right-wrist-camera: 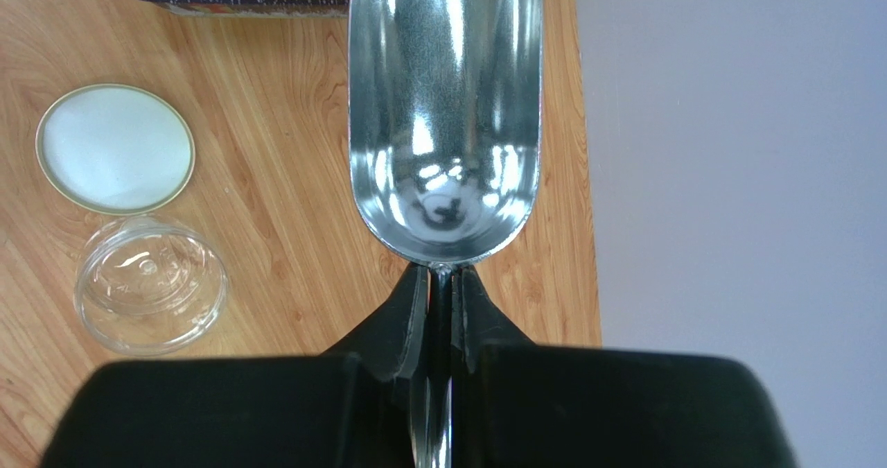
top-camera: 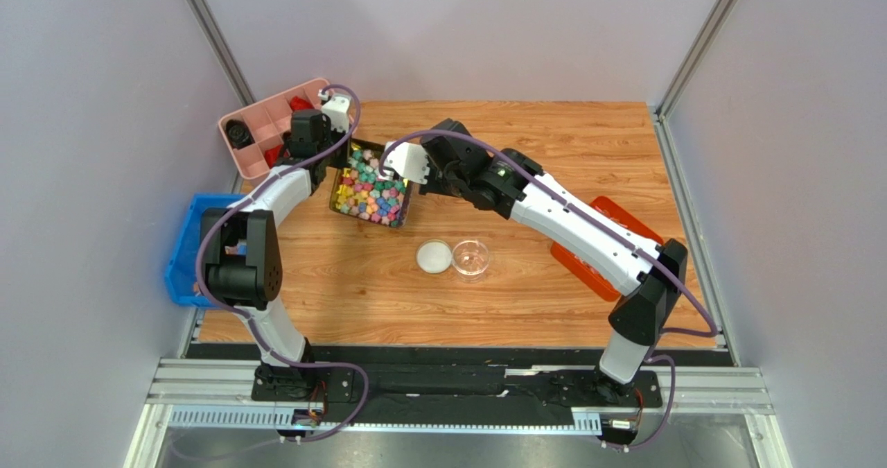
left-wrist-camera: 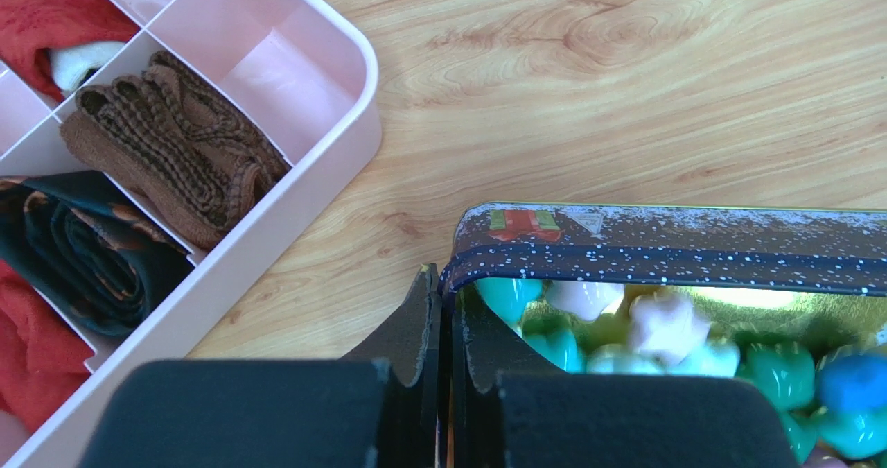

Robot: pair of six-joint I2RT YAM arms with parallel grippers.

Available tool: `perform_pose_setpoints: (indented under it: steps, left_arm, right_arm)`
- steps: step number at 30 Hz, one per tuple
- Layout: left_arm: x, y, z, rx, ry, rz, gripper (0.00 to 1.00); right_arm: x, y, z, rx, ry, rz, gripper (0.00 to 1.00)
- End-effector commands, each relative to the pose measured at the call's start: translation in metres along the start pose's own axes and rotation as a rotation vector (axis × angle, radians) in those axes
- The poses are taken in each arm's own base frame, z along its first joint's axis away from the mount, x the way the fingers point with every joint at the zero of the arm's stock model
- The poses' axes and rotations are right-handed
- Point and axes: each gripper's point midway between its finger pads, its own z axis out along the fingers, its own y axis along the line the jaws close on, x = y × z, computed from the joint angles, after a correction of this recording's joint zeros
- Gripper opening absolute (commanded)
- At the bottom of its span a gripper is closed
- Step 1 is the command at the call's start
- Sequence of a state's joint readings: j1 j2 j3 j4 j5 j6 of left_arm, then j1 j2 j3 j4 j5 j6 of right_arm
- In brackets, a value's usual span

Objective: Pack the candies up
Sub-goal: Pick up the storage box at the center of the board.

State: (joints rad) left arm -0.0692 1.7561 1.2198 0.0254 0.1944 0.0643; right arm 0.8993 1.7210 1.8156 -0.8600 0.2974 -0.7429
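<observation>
The candies, small pastel sweets, fill a dark speckled tin at the back left of the table. They also show in the left wrist view. My left gripper is shut on the tin's wall at a corner, one finger inside and one outside. My right gripper is shut on the handle of an empty metal scoop. The scoop points toward the tin's edge. A small clear jar stands open, with its white lid lying beside it on the table.
A pink divided organiser with dark red and brown pieces stands just left of the tin. A blue bin sits at the left table edge. An orange-red flat object lies under the right arm.
</observation>
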Motion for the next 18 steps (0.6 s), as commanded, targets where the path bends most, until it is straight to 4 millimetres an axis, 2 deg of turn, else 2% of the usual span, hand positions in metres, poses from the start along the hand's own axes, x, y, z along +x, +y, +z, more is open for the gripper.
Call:
perform_pose_setpoints:
  steps: [1, 4, 7, 8, 9, 10, 13, 17, 18]
  left_arm:
    - [-0.053, 0.005, -0.017, -0.028, -0.169, -0.022, 0.0]
    - [-0.069, 0.01, -0.031, -0.073, -0.238, -0.01, 0.0]
    - [-0.07, 0.015, -0.029, -0.101, -0.178, -0.012, 0.0]
    - [-0.068, 0.016, -0.027, -0.105, -0.158, -0.009, 0.0]
    - [-0.057, 0.018, -0.023, -0.115, -0.108, -0.015, 0.0]
    - [-0.06, 0.02, -0.021, -0.122, -0.113, -0.014, 0.0]
    - [-0.046, 0.02, -0.019, -0.139, -0.057, -0.016, 0.0]
    - [-0.037, 0.009, -0.02, -0.107, -0.024, -0.023, 0.0]
    - [-0.033, 0.005, -0.02, -0.088, -0.005, -0.024, 0.0]
  right_arm:
    - [-0.025, -0.019, -0.004, 0.065, -0.04, -0.021, 0.0]
    - [-0.034, -0.015, -0.006, 0.067, -0.05, -0.04, 0.0]
    - [-0.039, -0.006, -0.004, 0.05, -0.049, -0.061, 0.0]
    - [-0.039, -0.004, -0.003, 0.047, -0.046, -0.072, 0.0]
    - [-0.041, 0.0, -0.002, 0.047, -0.041, -0.085, 0.0]
    - [-0.037, 0.006, 0.005, 0.04, -0.022, -0.101, 0.0]
    - [-0.036, 0.012, 0.012, 0.069, 0.013, -0.159, 0.0]
    - [-0.029, 0.023, 0.029, 0.105, 0.09, -0.273, 0.0]
    - [-0.032, 0.021, 0.029, 0.132, 0.101, -0.303, 0.0]
